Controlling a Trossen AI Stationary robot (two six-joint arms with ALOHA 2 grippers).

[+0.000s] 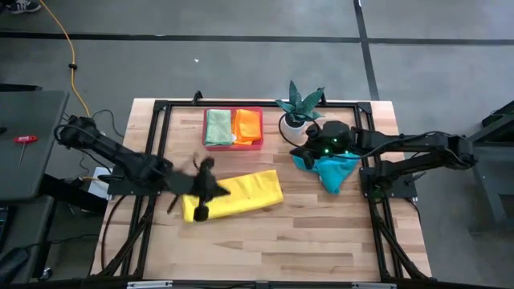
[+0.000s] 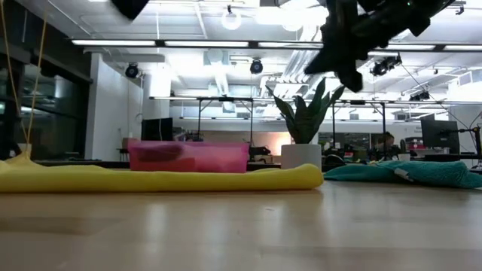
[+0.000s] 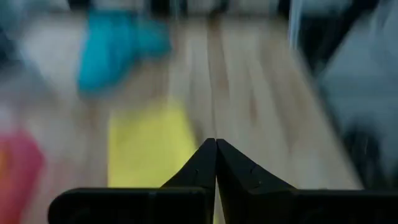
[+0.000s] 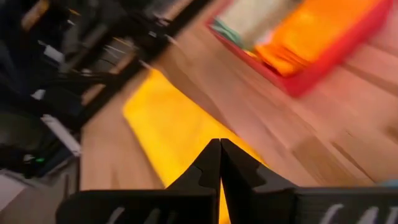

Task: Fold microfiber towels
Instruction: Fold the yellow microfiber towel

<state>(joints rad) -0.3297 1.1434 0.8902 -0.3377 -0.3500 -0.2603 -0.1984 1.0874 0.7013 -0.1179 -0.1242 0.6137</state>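
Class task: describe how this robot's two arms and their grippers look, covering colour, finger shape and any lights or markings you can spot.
Both arms are dark, nearly black, built from slim jointed links. The left gripper has two black wedge-shaped fingers tapering to a point, mounted on a flat black bar. The right gripper looks the same. Small green lights glow on the right arm's wrist. No markings are legible.

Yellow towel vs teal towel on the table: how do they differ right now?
The yellow towel lies flat as a long folded strip; the teal towel is a crumpled heap. The yellow one sits mid-table with the left gripper over its end; the teal one lies near the right edge by the potted plant, under the right gripper. Both rest on the table, outside the pink tray.
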